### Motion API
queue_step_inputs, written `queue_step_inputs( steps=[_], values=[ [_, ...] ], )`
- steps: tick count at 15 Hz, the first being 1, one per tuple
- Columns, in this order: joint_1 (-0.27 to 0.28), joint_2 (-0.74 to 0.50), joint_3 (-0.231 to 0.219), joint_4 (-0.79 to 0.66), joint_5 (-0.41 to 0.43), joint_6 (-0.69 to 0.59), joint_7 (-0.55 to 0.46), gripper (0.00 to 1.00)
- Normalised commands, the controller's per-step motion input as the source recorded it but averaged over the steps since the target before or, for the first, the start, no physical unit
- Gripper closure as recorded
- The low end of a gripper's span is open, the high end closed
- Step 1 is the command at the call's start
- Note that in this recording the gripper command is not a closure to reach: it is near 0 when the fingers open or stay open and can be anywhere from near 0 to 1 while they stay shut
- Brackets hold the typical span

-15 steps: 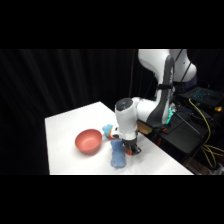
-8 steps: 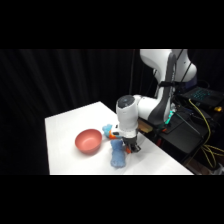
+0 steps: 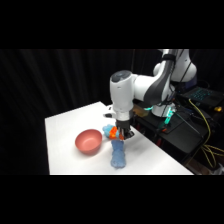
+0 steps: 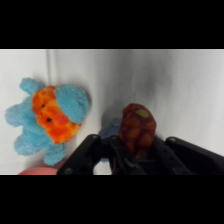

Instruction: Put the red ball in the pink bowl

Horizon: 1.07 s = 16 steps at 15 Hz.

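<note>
In the wrist view the red ball [image 4: 137, 125], dark red with a yellowish patch, sits clamped between my fingers, and my gripper [image 4: 136, 144] is shut on it above the white table. In the side view my gripper [image 3: 120, 133] hangs just right of the pink bowl [image 3: 82, 148], with the red ball [image 3: 115, 132] showing as an orange spot at the fingers. The bowl stands upright on the table, and nothing shows inside it. A sliver of the pink bowl [image 4: 37, 171] shows at the wrist view's lower left.
A light-blue plush toy [image 3: 118, 154] lies on the table below my gripper, right of the bowl; a separate blue and orange plush toy shows in the wrist view. Black equipment and cables [image 3: 200, 120] stand off the table's right side.
My gripper has risen a little and shifted slightly left towards the bowl, still holding the ball. The bowl and the plush toys have not moved.
</note>
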Motion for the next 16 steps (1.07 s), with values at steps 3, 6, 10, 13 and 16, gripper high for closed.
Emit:
queue_step_inputs(
  steps=[3,6,10,13,16],
  values=[
    [-0.134,-0.01,-0.019,0.28,-0.129,-0.25,-0.05,0.32],
    [-0.156,0.26,-0.048,0.48,-0.071,-0.2,-0.16,0.32],
    [-0.15,0.42,-0.052,0.66,0.021,-0.25,-0.22,0.32],
    [-0.08,0.45,-0.021,0.71,0.07,-0.34,-0.18,0.32],
    [-0.022,0.4,0.003,0.64,0.088,-0.36,-0.15,0.32]
  ],
)
